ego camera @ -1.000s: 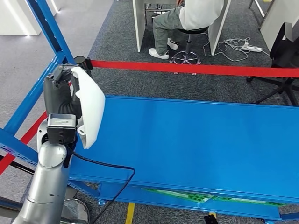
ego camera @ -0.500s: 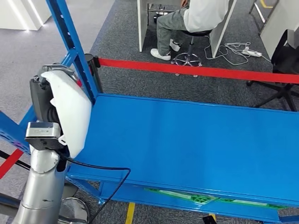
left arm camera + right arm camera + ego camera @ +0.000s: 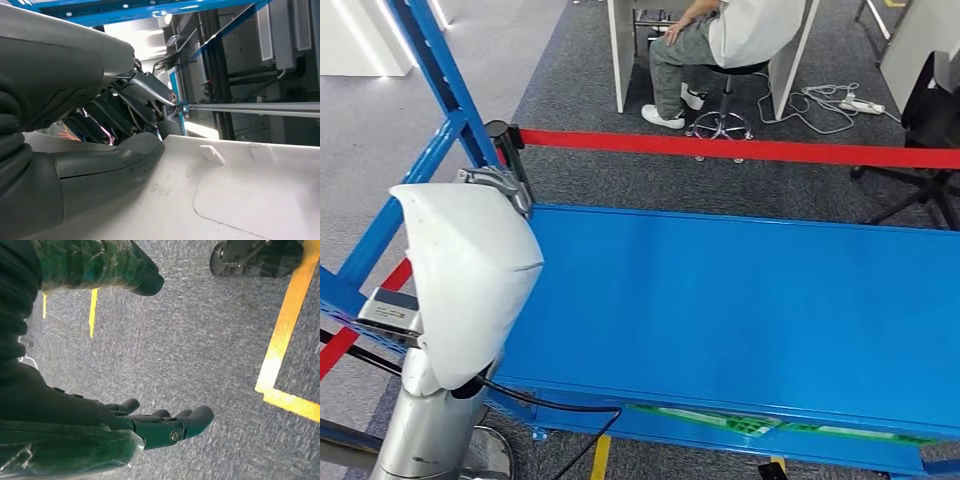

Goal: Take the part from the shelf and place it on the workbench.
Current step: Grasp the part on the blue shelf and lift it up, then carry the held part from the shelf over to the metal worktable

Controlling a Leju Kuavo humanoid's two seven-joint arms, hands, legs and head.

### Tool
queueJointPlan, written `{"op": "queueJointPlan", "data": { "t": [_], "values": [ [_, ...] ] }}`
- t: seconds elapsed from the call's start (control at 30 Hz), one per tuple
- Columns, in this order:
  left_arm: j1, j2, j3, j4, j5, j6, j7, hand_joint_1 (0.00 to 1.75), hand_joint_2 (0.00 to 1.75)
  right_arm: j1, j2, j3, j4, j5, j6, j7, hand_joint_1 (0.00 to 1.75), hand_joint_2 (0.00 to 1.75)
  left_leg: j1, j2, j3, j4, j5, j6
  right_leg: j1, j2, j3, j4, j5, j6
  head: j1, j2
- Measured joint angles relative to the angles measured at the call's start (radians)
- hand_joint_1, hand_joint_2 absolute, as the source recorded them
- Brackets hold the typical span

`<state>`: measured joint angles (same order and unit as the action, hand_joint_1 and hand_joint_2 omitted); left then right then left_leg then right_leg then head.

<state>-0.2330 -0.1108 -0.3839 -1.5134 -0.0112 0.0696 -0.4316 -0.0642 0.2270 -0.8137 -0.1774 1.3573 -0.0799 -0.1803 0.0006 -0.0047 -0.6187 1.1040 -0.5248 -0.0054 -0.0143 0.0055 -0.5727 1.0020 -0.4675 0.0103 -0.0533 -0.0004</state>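
A white curved plastic part (image 3: pixel 467 280) is held up at the left end of the blue workbench (image 3: pixel 743 310), over its corner. My left hand (image 3: pixel 124 125) grips it: in the left wrist view the thumb (image 3: pixel 113 162) lies on the part's white inner face (image 3: pixel 241 195) and the dark fingers (image 3: pixel 147 95) reach around its edge. In the head view the part hides most of that hand; a metal fingertip piece (image 3: pixel 497 182) shows above it. My right hand (image 3: pixel 158 422) hangs over grey carpet, fingers apart and holding nothing.
Blue shelf beams (image 3: pixel 433 70) rise at the left beside the bench. A red barrier tape (image 3: pixel 743 150) runs behind the bench. A person sits on a stool (image 3: pixel 727 40) beyond it. Yellow floor lines (image 3: pixel 281 340) lie below my right hand.
The part has turned and swung nearer the camera, now covering the left hand. The view itself shifted between frames.
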Motion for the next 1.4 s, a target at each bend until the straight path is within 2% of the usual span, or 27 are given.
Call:
{"op": "queueJointPlan", "data": {
  "t": [0.07,0.1,0.13,0.17,0.23,0.27,0.33,0.43,0.5,0.57,0.6,0.63,0.67,0.73,0.8,0.83,0.93,1.0,1.07,1.1,1.13,1.17,1.2,1.27,1.3,1.33,1.4],
  "values": [
    [0.010,0.003,-0.011,-0.002,-0.007,-0.001,-0.005,1.75,1.75,0.001,0.000,-0.002,0.000,0.000,0.000,0.000,0.00,1.75,0.003,0.000,-0.060,0.132,-0.060,-0.007,0.000,-0.001,0.000,0.001,-0.001,-0.003,-0.003,0.000],
    [0.017,0.004,-0.017,-0.003,-0.014,0.000,-0.009,1.75,1.75,0.001,0.000,-0.004,0.000,0.000,0.000,0.000,0.00,1.75,0.004,0.000,-0.081,0.177,-0.072,-0.008,0.000,-0.001,0.000,0.001,-0.001,-0.003,-0.003,0.000],
    [0.023,0.006,-0.025,-0.005,-0.023,0.002,-0.013,1.75,1.75,0.001,0.000,-0.005,0.000,0.000,0.000,0.000,0.00,1.75,0.004,0.000,-0.086,0.187,-0.063,-0.008,0.000,-0.001,0.000,0.001,-0.001,-0.004,-0.003,0.000],
    [0.028,0.008,-0.032,-0.008,-0.033,0.006,-0.019,1.75,1.75,0.001,0.000,-0.007,0.000,0.000,0.000,0.000,0.00,1.75,0.004,0.000,-0.073,0.159,-0.036,-0.005,0.001,0.000,0.001,0.001,-0.002,-0.004,-0.003,0.000],
    [0.033,0.010,-0.048,-0.020,-0.051,0.012,-0.031,1.75,1.75,0.000,0.000,-0.010,0.000,0.000,0.000,0.000,0.00,1.75,0.002,0.000,-0.013,0.032,0.035,0.006,0.003,0.001,0.004,0.002,-0.003,-0.003,-0.003,0.000],
    [0.035,0.011,-0.056,-0.026,-0.058,0.014,-0.037,1.75,1.75,0.000,0.000,-0.010,0.000,0.000,0.000,0.000,0.00,1.75,0.000,0.000,0.015,-0.027,0.058,0.012,0.004,0.001,0.004,0.002,-0.003,-0.001,-0.002,0.000],
    [0.039,0.012,-0.068,-0.039,-0.070,0.018,-0.046,1.75,1.75,0.000,0.001,-0.011,0.000,0.001,0.000,0.000,0.00,1.75,-0.004,0.000,0.038,-0.082,0.065,0.021,0.007,0.000,-0.001,0.003,-0.002,0.007,-0.002,0.000],
    [0.050,0.015,-0.085,-0.058,-0.085,0.023,-0.057,1.75,1.75,0.000,0.002,-0.012,0.000,0.001,0.001,0.000,0.00,1.75,0.001,0.000,0.039,-0.099,0.070,0.030,0.006,-0.002,-0.011,0.009,-0.008,0.023,-0.001,0.000],
    [0.054,0.015,-0.097,-0.069,-0.090,0.024,-0.061,1.75,1.75,-0.001,0.002,-0.013,0.000,0.001,0.000,0.000,0.00,1.75,0.006,0.002,0.040,-0.107,0.076,0.038,0.004,-0.002,-0.042,0.078,-0.056,0.032,0.003,0.000],
    [0.060,0.016,-0.105,-0.074,-0.093,0.024,-0.062,1.75,1.75,0.000,0.002,-0.013,0.000,0.001,0.000,0.000,0.00,1.75,0.005,0.003,0.037,-0.107,0.079,0.041,0.003,-0.002,-0.099,0.214,-0.124,0.039,0.007,0.000],
    [0.063,0.017,-0.108,-0.074,-0.093,0.024,-0.062,1.75,1.75,0.001,0.002,-0.014,0.000,0.001,0.000,0.000,0.00,1.75,0.004,0.003,0.035,-0.107,0.080,0.042,0.002,-0.003,-0.122,0.268,-0.143,0.041,0.007,0.000],
    [0.066,0.017,-0.111,-0.074,-0.094,0.024,-0.062,1.75,1.75,0.002,0.002,-0.015,0.000,0.001,0.000,0.000,0.00,1.75,0.004,0.003,0.034,-0.107,0.081,0.042,0.002,-0.003,-0.128,0.289,-0.144,0.043,0.007,0.000],
    [0.068,0.018,-0.113,-0.074,-0.094,0.024,-0.062,1.75,1.75,0.002,0.002,-0.016,0.000,0.001,0.000,0.000,0.00,1.75,0.003,0.003,0.034,-0.106,0.082,0.042,0.002,-0.003,-0.113,0.267,-0.125,0.043,0.007,0.000],
    [0.070,0.018,-0.115,-0.075,-0.095,0.024,-0.062,1.75,1.75,0.000,0.002,-0.017,0.000,0.001,0.000,0.000,0.00,1.75,0.003,0.003,0.034,-0.104,0.083,0.038,0.001,-0.003,-0.040,0.134,-0.062,0.042,0.007,0.000],
    [0.070,0.018,-0.116,-0.079,-0.095,0.024,-0.064,1.75,1.75,-0.003,0.002,-0.017,0.000,0.001,0.000,0.000,0.00,1.75,-0.002,0.002,0.028,-0.097,0.084,0.030,0.002,-0.002,0.020,0.024,-0.032,0.035,0.006,0.000],
    [0.070,0.019,-0.117,-0.081,-0.095,0.024,-0.065,1.75,1.75,-0.004,0.002,-0.018,0.000,0.001,0.000,-0.001,0.00,1.75,-0.004,0.002,0.024,-0.093,0.086,0.025,0.003,-0.001,0.029,0.006,-0.031,0.031,0.006,0.000],
    [0.072,0.022,-0.120,-0.083,-0.099,0.024,-0.068,1.75,1.75,0.000,0.003,-0.020,0.000,0.001,0.000,-0.002,0.00,1.75,-0.004,0.002,0.015,-0.085,0.085,0.011,0.001,0.000,0.025,0.005,-0.024,0.014,0.006,0.000],
    [0.073,0.024,-0.121,-0.087,-0.101,0.025,-0.071,1.75,1.75,0.001,0.003,-0.020,0.000,0.001,0.000,-0.002,0.00,1.75,-0.001,0.002,-0.005,-0.032,0.041,0.000,-0.002,-0.002,0.022,0.002,-0.017,0.002,0.001,0.000],
    [0.075,0.026,-0.122,-0.090,-0.103,0.025,-0.073,1.75,1.75,-0.001,0.003,-0.021,0.000,0.001,0.000,-0.003,0.00,1.75,0.002,0.002,-0.052,0.089,-0.032,-0.009,-0.001,-0.004,0.015,0.003,-0.012,-0.005,-0.004,0.000],
    [0.077,0.027,-0.123,-0.090,-0.103,0.025,-0.074,1.75,1.75,0.000,0.003,-0.021,0.000,0.001,0.000,-0.003,0.00,1.75,0.003,0.002,-0.074,0.147,-0.058,-0.011,-0.001,-0.005,0.011,0.003,-0.010,-0.007,-0.004,0.000],
    [0.079,0.029,-0.123,-0.090,-0.104,0.025,-0.074,1.75,1.75,0.000,0.003,-0.021,0.000,0.001,0.000,-0.003,0.00,1.75,0.003,0.002,-0.083,0.179,-0.067,-0.011,0.001,-0.006,0.007,0.004,-0.008,-0.008,-0.004,0.000],
    [0.080,0.030,-0.124,-0.090,-0.104,0.025,-0.074,1.75,1.75,0.000,0.003,-0.021,0.000,0.001,0.000,-0.003,0.00,1.75,0.003,0.002,-0.075,0.176,-0.057,-0.008,0.002,-0.006,0.004,0.004,-0.006,-0.009,-0.004,0.000],
    [0.080,0.031,-0.125,-0.090,-0.105,0.025,-0.075,1.75,1.75,0.000,0.003,-0.021,0.000,0.001,0.000,-0.003,0.00,1.75,0.002,0.002,-0.047,0.134,-0.030,-0.003,0.004,-0.006,0.003,0.004,-0.004,-0.008,-0.004,0.000],
    [0.080,0.032,-0.128,-0.093,-0.105,0.025,-0.077,1.75,1.75,-0.001,0.004,-0.021,0.000,0.001,0.000,-0.003,0.00,1.75,-0.003,0.002,0.029,0.003,0.025,0.014,0.008,-0.005,0.001,0.005,-0.001,-0.006,-0.004,0.000],
    [0.079,0.032,-0.130,-0.096,-0.106,0.025,-0.078,1.75,1.75,-0.001,0.004,-0.021,0.000,0.001,0.000,-0.003,0.00,1.75,-0.006,0.002,0.057,-0.050,0.040,0.022,0.009,-0.005,-0.002,0.006,0.002,-0.003,-0.004,0.000],
    [0.079,0.032,-0.132,-0.098,-0.106,0.025,-0.079,1.75,1.75,-0.002,0.004,-0.021,0.000,0.001,0.000,-0.003,0.00,1.75,-0.008,0.002,0.071,-0.080,0.043,0.028,0.010,-0.006,-0.006,0.007,0.004,0.001,-0.003,0.000],
    [0.080,0.032,-0.136,-0.100,-0.107,0.025,-0.080,1.75,1.75,-0.002,0.005,-0.021,0.000,0.001,0.000,-0.003,0.00,1.75,-0.009,0.001,0.070,-0.095,0.043,0.032,0.010,-0.008,-0.012,0.005,0.012,0.013,-0.003,0.000]
  ]
}}
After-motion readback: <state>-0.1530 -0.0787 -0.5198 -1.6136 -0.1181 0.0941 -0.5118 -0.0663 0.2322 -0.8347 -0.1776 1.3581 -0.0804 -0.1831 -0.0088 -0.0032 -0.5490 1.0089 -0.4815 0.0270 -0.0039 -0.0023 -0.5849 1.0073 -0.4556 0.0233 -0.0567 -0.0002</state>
